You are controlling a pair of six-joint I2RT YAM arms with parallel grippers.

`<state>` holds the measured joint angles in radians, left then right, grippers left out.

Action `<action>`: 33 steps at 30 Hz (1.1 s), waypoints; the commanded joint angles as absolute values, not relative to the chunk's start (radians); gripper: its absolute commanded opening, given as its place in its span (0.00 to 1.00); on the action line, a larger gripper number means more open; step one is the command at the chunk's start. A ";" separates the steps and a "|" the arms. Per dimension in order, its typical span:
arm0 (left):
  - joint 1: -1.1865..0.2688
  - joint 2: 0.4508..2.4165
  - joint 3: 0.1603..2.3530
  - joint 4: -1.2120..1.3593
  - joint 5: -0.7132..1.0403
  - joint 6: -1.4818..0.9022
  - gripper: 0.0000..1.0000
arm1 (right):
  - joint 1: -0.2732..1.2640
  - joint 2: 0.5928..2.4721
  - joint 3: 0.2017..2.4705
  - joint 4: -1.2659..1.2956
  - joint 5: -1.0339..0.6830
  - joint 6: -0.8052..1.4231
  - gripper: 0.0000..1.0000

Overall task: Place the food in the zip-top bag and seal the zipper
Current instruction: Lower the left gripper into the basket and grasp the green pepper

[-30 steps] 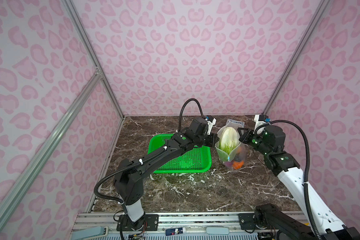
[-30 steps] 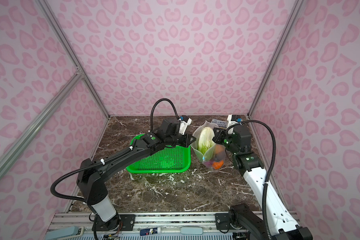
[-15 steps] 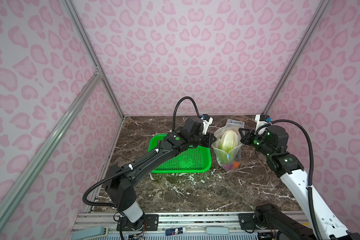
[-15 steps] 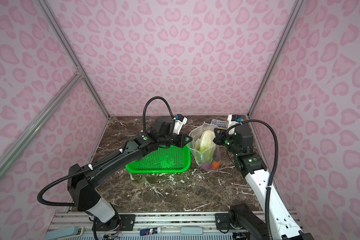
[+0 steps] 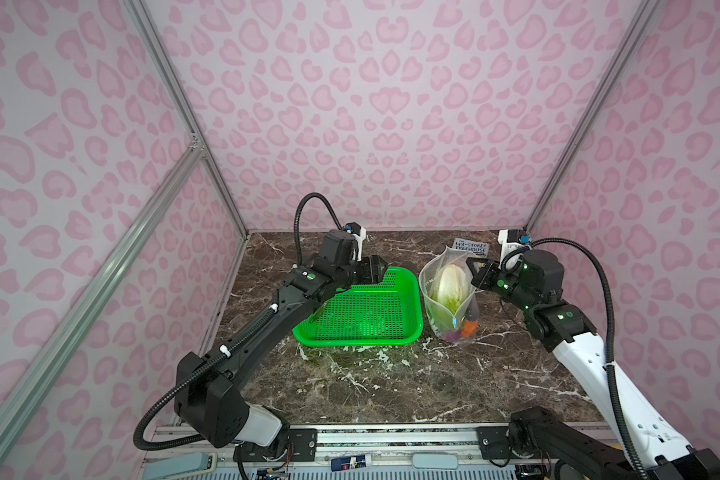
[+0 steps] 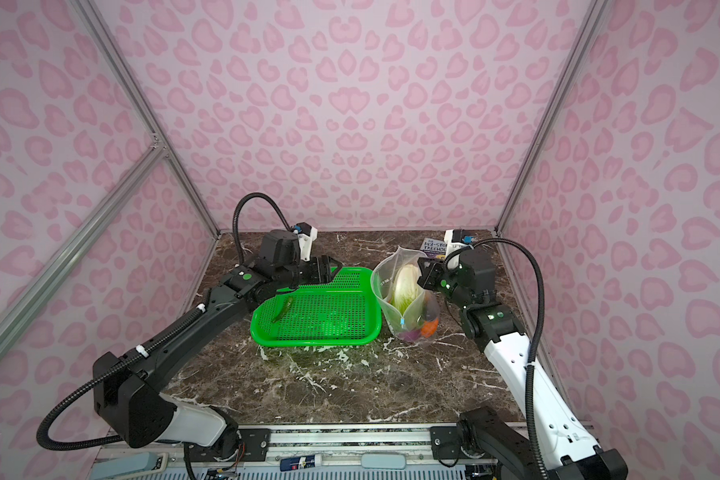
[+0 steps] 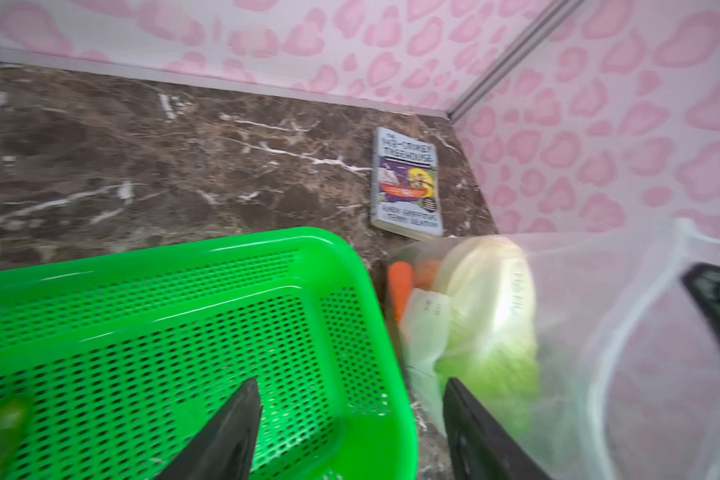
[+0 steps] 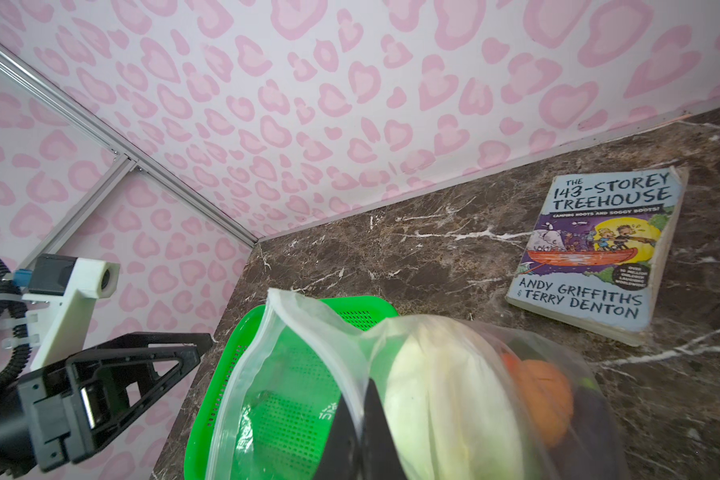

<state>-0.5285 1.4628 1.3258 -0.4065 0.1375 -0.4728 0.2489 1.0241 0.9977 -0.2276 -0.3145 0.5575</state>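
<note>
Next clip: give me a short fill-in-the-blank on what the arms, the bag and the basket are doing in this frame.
1. The right gripper is shut on the rim of the clear ____.
2. The left gripper hovers over the green basket with its jaws ____.
3. The small piece lying in the basket is ____ in colour.
4. Flat on the table, behind the standing bag, lies a ____.

Missing words: bag; open; green; book.

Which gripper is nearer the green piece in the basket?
Left. The left gripper hovers open over the rim of the basket holding the green piece; the right gripper is beyond the basket, shut on the bag rim.
</note>
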 commanded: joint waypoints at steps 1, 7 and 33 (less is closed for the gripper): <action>-0.480 1.469 1.309 -0.516 0.052 -0.345 0.70 | 0.252 1.019 0.982 -0.175 -0.310 0.560 0.00; -0.415 1.531 1.285 -0.582 -0.053 -0.279 0.68 | 0.251 1.017 0.977 -0.176 -0.307 0.560 0.00; -0.307 1.858 1.304 -0.605 -0.161 -0.285 0.66 | 0.252 1.012 0.959 -0.180 -0.307 0.563 0.00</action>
<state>-0.3172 1.8374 1.2922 -0.6186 -0.1864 -0.2855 0.2508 1.0092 0.9573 -0.1921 -0.3073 0.5640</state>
